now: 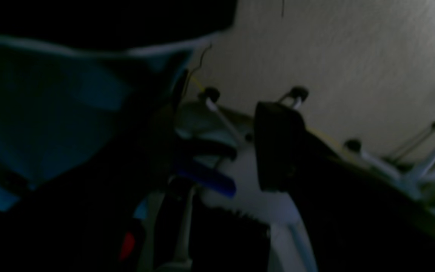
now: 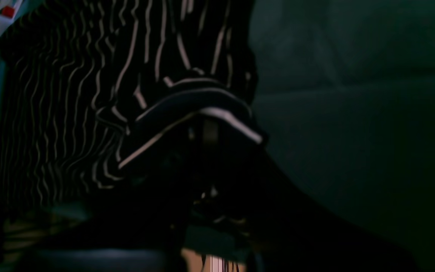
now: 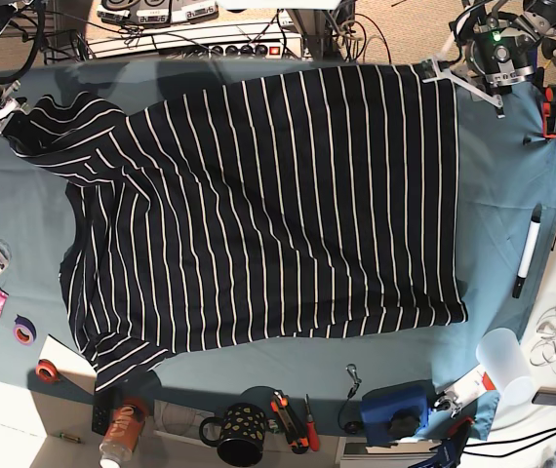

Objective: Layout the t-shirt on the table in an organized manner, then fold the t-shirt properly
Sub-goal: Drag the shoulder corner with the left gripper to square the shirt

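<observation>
Striped t-shirt (image 3: 258, 205) nearly flat on table (image 3: 497, 205); right gripper (image 2: 206, 132) clamped on sleeve, left gripper (image 3: 454, 70) state unclear, so pull sleeve outward w/o bunching.

The base camera looked straight down from high above the counter (image 3: 512, 195), taking in the whole shirt (image 3: 258, 205). The right wrist camera sat very close to the shirt's (image 2: 70, 94) striped cloth, sharing it with the base view. The left wrist camera, dark and blurred, faced outward past the counter's (image 1: 43, 124) edge.
</observation>
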Available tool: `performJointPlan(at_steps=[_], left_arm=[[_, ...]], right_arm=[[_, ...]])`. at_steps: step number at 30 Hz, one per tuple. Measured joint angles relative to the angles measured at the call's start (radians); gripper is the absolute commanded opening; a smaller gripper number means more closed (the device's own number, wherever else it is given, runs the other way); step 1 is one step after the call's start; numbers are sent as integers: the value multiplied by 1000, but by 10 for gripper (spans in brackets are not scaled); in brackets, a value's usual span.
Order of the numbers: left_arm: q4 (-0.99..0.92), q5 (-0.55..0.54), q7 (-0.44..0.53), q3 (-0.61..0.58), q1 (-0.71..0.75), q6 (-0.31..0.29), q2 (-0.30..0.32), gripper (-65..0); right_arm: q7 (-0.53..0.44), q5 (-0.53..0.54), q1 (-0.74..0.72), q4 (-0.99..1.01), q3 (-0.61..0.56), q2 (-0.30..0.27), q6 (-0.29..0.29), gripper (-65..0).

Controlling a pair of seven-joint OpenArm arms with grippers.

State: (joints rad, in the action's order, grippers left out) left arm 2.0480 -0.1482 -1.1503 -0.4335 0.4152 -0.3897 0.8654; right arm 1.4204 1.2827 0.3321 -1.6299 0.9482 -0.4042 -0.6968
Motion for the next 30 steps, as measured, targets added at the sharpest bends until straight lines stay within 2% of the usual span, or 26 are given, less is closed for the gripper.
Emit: performJointPlan(at_steps=[5,14,18,21,24,29,30], left_arm=[[0,-5,135,0,2,47,0,-304],[-2,-11,220,-4,6,42,-13,-304],[-2,8,221,-6,6,47,-29,-304],[6,23,202,-18,-3,107,-31,-304],[18,-21,139,-24,-42,101,-32,-304],[21,-101,87,-30,-93,82,-25,-307],[21,-101,80,-31,-98,82,-26,-324]], right_arm=[[0,0,0,0,0,0,0,-650],[0,0,0,0,0,0,0,-650],[0,0,0,0,0,0,0,-650],[0,0,0,0,0,0,0,-650],[0,0,0,0,0,0,0,-650],[0,-1,0,0,0,0,0,-650],[0,0,0,0,0,0,0,-650]])
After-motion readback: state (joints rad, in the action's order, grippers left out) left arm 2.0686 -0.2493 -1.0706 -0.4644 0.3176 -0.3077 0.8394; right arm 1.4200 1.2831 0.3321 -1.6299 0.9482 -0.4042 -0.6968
